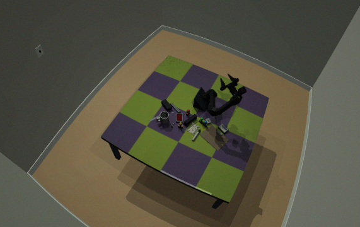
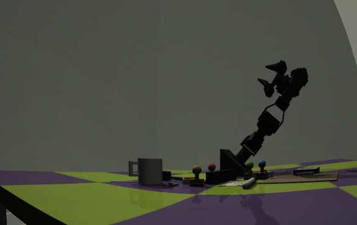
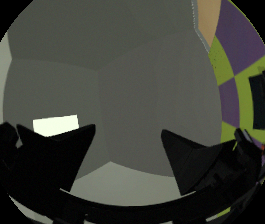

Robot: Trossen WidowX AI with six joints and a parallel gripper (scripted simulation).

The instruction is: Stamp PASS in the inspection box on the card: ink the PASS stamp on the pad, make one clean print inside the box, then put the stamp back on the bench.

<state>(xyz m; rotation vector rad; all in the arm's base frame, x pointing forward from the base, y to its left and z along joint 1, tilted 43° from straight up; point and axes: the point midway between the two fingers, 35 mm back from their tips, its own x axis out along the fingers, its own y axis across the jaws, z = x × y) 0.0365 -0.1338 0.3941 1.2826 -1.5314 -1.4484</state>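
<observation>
Grey mug (image 1: 164,117) (image 2: 150,171) upright on the chequered bench (image 1: 154,135) (image 2: 81,195); contents too dim to read. Red pad (image 1: 180,117) in its shallow case near the mug; card (image 1: 215,137) (image 2: 306,178) well apart. Pincer (image 1: 225,81) (image 2: 262,74) (image 3: 128,131) released, raised above the bench.

Dim grey light, soft shadows beneath the table, dark claw, curved distortion toward wrist-view edges
</observation>
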